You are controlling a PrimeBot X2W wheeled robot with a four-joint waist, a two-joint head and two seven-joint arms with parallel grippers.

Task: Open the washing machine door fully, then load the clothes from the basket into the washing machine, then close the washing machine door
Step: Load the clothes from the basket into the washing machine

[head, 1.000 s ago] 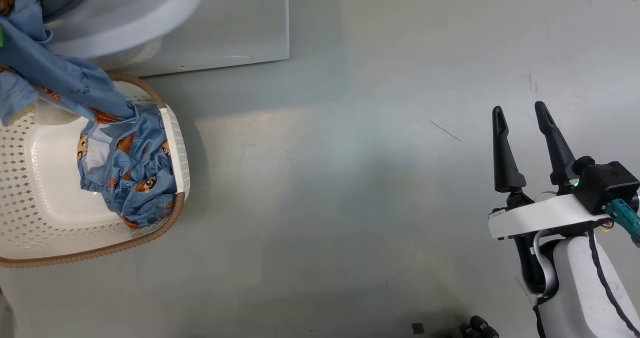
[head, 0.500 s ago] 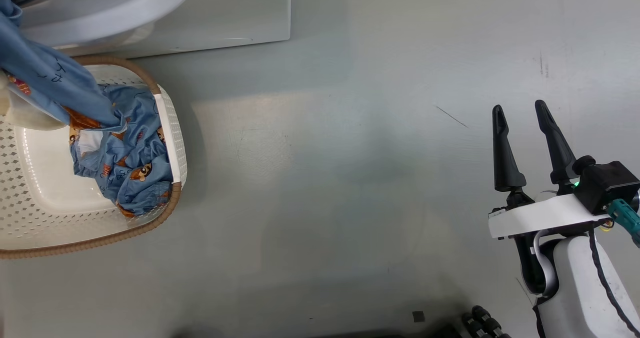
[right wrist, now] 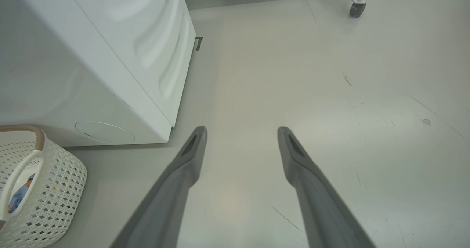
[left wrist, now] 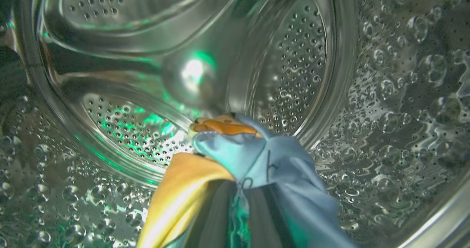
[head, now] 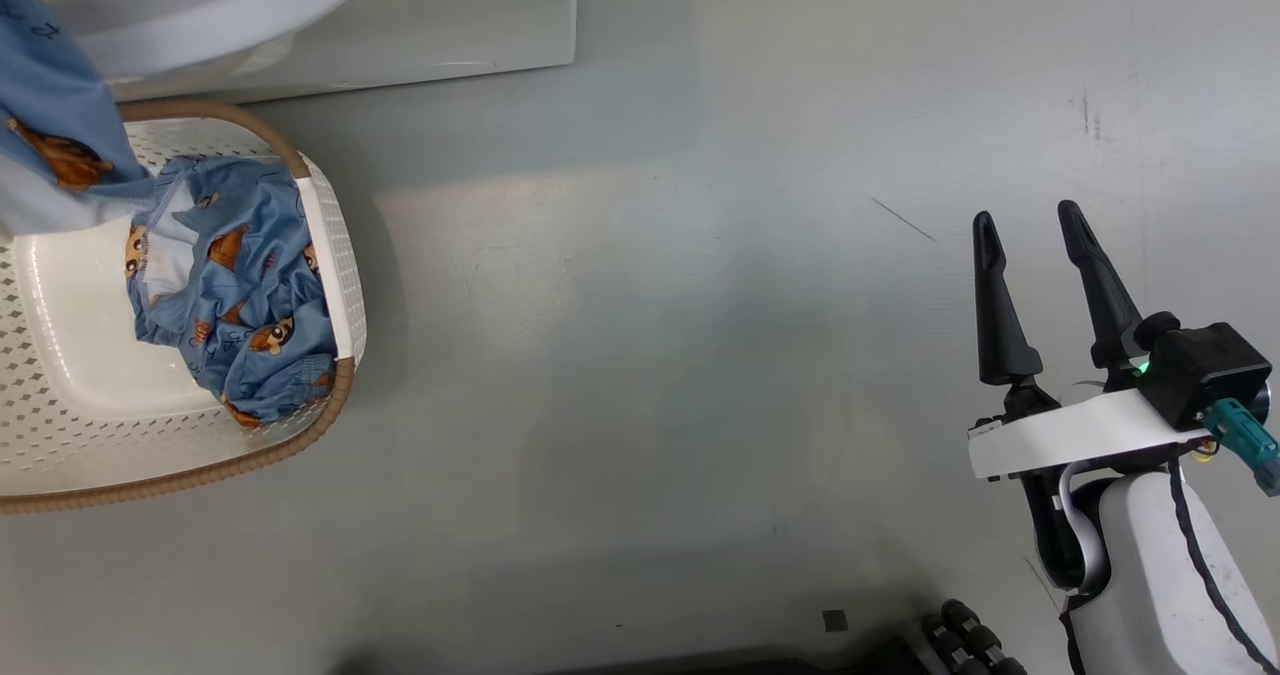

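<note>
Inside washer drum (left wrist: 293, 57): the garment's (left wrist: 257, 156) bunched end is held together with a cream cloth (left wrist: 180, 189); the left gripper (left wrist: 240, 189) is clenched on both.
Below washer (head: 450, 15) mouth: the rest of the garment is draped down into the basket (head: 60, 455), set just in front of the washer, where a crumpled heap is left.
Handling: soft, light and limp, it is judged; no shape will be kept, and the trailing part may be dragged or snagged on the basket rim.
Hold: a thick fold should be pinched deep; the heap's top crumple is judged best for a second grasp.
Right gripper (head: 1025, 212): released, fingers spread, kept over bare floor (head: 650, 355) well apart from the washer.
</note>
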